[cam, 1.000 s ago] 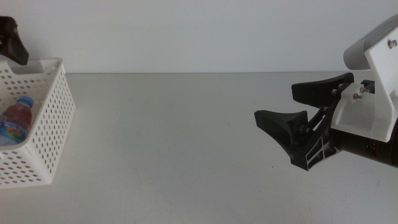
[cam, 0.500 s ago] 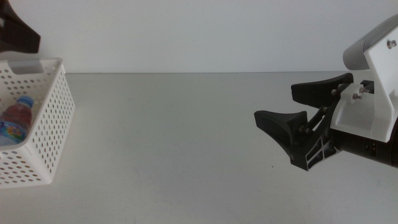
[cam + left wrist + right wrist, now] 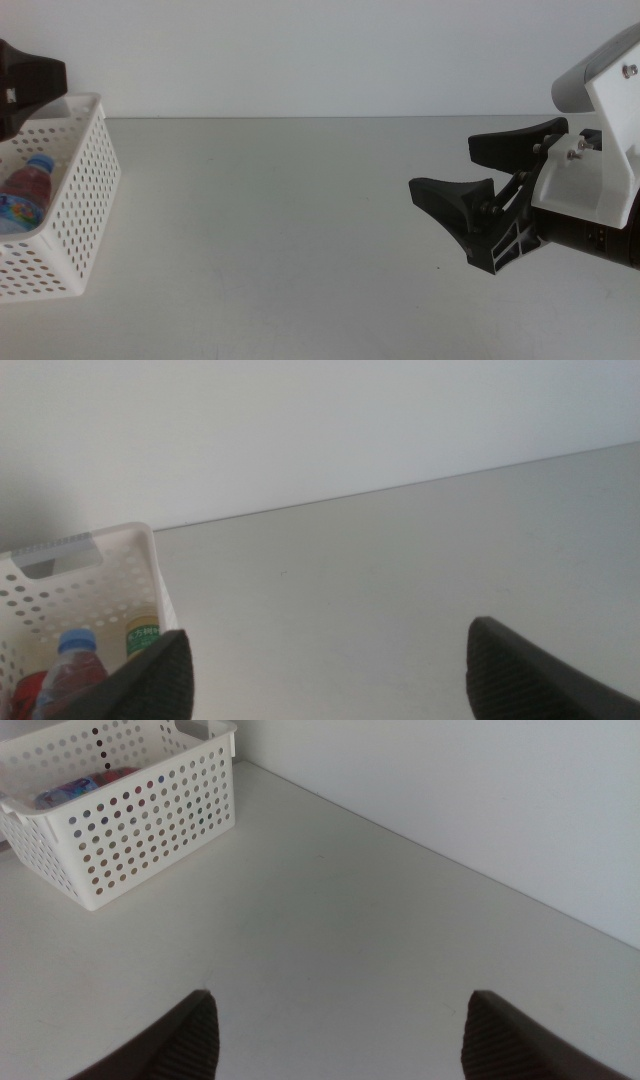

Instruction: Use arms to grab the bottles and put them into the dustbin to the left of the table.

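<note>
The dustbin (image 3: 70,200) is cut off at the frame's left edge — its bottles (image 3: 25,190) half hidden.

White perforated dustbin (image 3: 75,215), blue-capped bottle (image 3: 25,185) lying inside

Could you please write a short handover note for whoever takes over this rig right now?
Left gripper: open, empty, up by the basket's far rim at the table's left end.
Right gripper: open, empty, waiting over the table's right side.
In the basket: a blue-capped bottle, a yellowish bottle and something red.
Done: no bottles show on the tabletop in any view.
Left: apparently nothing; check the areas outside the views.
</note>
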{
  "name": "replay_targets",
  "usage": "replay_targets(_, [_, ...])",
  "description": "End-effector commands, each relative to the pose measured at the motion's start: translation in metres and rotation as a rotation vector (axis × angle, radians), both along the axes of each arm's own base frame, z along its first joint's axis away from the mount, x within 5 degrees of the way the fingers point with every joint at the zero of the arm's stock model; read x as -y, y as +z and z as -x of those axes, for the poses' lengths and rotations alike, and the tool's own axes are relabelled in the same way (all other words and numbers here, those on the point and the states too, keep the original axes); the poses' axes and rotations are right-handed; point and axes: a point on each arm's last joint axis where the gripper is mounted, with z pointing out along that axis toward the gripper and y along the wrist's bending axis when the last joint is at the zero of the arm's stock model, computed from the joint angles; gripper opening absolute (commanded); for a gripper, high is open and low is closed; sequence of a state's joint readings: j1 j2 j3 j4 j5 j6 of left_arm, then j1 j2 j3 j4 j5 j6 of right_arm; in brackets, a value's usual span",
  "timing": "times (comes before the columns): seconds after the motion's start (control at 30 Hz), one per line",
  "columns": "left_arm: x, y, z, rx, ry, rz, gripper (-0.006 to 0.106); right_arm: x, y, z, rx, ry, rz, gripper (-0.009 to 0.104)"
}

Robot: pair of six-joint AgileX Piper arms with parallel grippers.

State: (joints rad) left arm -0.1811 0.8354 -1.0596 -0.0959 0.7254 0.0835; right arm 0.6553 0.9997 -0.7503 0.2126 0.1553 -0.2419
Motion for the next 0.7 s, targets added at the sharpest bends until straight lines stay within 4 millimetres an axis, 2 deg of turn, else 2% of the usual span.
replay_targets(0.0, [0.000, 0.016, 0.002, 0.111, 0.009, 0.035, 0.094, 0.001, 0.023, 0.000, 0.108, -0.008, -0.063, 0.062])
replay_targets(0.43, [0.001, 0.013, -0.004, 0.090, 0.009, 0.031, 0.094, 0.001, 0.023, 0.000, 0.108, -0.008, -0.063, 0.062])
replay_targets(0.57, [0.000, 0.001, -0.007, 0.078, 0.015, 0.012, 0.094, 0.032, 0.030, 0.009, 0.141, -0.115, -0.123, 0.062])
replay_targets(0.67, [-0.004, -0.010, 0.007, 0.151, 0.025, 0.012, 0.094, 0.062, 0.030, 0.018, 0.195, -0.232, -0.126, 0.062])
